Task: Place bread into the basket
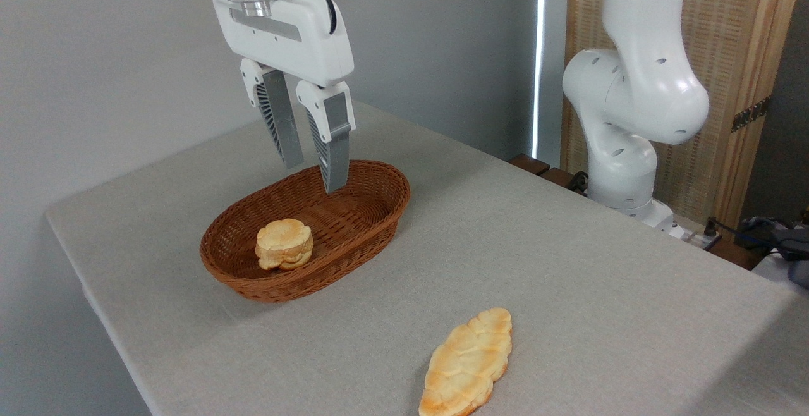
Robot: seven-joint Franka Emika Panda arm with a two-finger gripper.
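Camera | bun (pixel 284 243) in basket (pixel 379 214) | gripper (pixel 314 176) above, fingers spread, empty | best: lift straight up, clear of rim

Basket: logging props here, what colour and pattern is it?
Reddish-brown woven wicker basket, shown in the fixed camera view.

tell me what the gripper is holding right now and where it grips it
Nothing. The gripper hangs open and empty above the basket, and the bread lies loose inside the basket, apart from the fingers.
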